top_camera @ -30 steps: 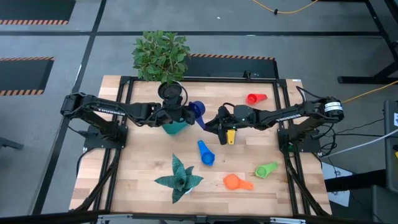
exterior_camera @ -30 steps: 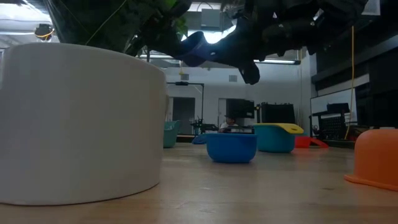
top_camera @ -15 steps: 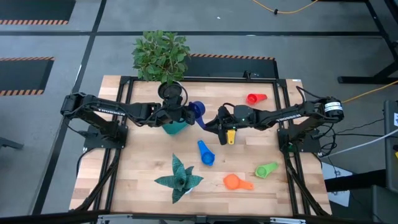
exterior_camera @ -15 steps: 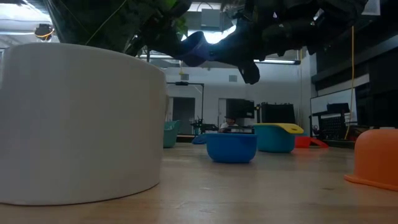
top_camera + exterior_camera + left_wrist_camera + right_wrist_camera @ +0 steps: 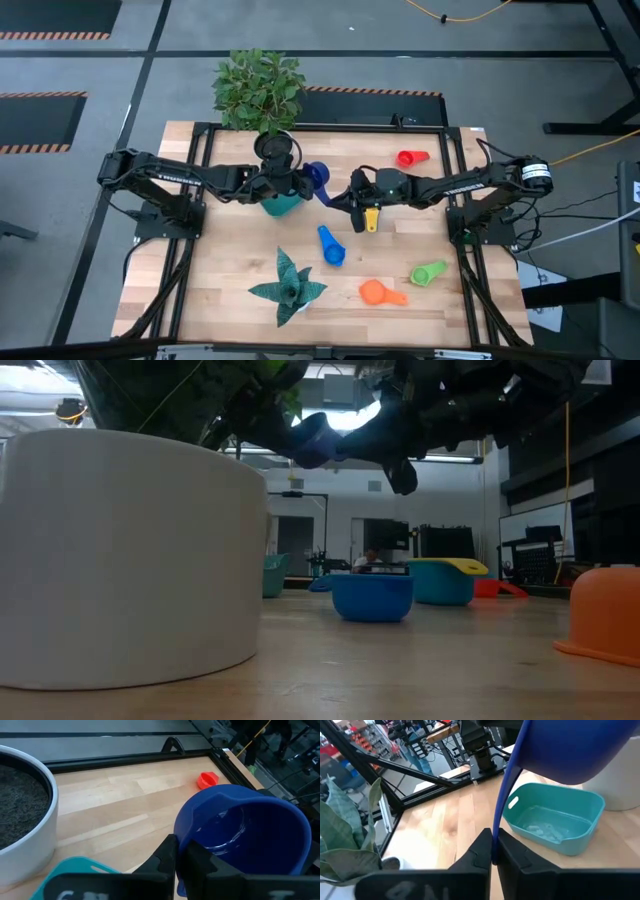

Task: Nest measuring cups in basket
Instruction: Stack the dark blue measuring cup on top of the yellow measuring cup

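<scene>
A leafy potted plant [image 5: 259,92] and perhaps a succulent [image 5: 288,286] share the table [image 5: 225,250].

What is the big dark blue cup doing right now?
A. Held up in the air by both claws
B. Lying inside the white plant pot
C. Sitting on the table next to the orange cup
A: the dark blue cup hangs above the table beside the teal basket, pinched by the left claw and the right claw.
</scene>
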Controlling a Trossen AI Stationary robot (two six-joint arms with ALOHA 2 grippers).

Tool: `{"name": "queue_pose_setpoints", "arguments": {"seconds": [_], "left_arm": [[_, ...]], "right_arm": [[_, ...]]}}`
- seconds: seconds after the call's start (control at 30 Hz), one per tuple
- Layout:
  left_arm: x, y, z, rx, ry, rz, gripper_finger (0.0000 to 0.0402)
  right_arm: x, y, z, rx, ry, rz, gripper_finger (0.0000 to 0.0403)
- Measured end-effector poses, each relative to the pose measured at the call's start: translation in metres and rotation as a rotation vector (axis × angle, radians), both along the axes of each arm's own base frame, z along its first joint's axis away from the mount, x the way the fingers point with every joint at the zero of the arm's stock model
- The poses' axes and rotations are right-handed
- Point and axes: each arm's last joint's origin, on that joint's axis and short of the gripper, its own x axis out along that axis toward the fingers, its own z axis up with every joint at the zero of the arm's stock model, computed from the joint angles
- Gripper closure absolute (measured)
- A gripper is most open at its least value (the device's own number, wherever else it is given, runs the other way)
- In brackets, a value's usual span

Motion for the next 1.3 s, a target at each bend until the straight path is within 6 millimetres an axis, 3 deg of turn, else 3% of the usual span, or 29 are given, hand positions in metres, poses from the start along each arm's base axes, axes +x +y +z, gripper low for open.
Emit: {"name": "queue_pose_setpoints", "arguments": {"seconds": [0.27, 0.47, 0.73, 1.0, 1.3], "left_arm": [[0.0, 0.0, 0.0, -0.009, -0.003, -0.007, 0.0388], [0.0, 0.0, 0.0, -0.009, -0.006, -0.006, 0.0364], [0.001, -0.001, 0.001, -0.008, -0.007, -0.015, 0.0335], [0.001, -0.001, 0.0, -0.015, -0.006, -0.025, 0.0333], [0.001, -0.005, 0.0, -0.024, 0.004, -0.066, 0.0333]], "right_arm": [[0.0, 0.0, 0.0, 0.001, -0.002, 0.006, 0.0394], [-0.001, -0.002, 0.001, -0.01, 0.004, 0.002, 0.0394], [-0.019, -0.02, 0.013, -0.043, 0.076, -0.05, 0.0394], [-0.052, -0.037, 0.029, -0.075, 0.188, -0.116, 0.0394], [-0.116, -0.031, 0.056, -0.003, 0.31, -0.184, 0.0394]]}}
